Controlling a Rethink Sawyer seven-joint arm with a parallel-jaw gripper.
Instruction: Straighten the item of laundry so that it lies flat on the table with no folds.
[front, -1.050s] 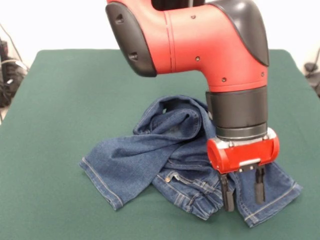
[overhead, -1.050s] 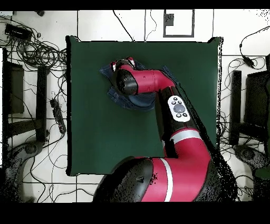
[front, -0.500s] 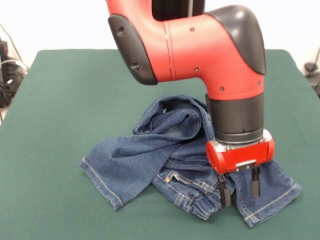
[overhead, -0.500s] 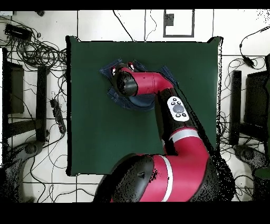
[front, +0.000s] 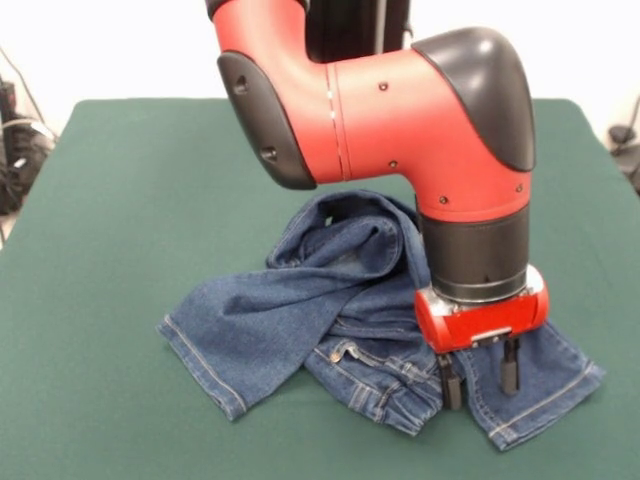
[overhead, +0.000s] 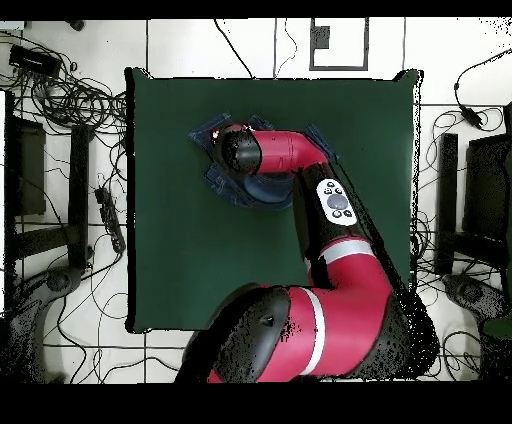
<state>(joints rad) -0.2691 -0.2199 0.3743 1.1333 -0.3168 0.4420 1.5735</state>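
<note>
Risk first: the jeans (front: 350, 310) are bunched in several layers, so a pinch from the claw (front: 478, 382) here could catch 2 layers at once, and a pull would drag the whole heap instead of opening it. A shallow grab could also slip off the denim, since only a little cloth looks to sit between the fingers. Pressing too low could snag the table (front: 120, 200) cloth.

Left to right in the front view: 1 leg runs out flat toward the left, its hem near the front edge; the waistband is crumpled in the middle front; a twisted hump of denim rises behind it; the other leg lies at right, hem toward the right front.

The claw points down at a slight tilt over that right leg, just right of the waistband, fingers spread apart, tips at or touching the denim, nothing gripped. Overhead, the arm (overhead: 300, 200) hides most of the jeans (overhead: 215, 182), which lie toward 1 long edge of the table (overhead: 370, 130).
</note>
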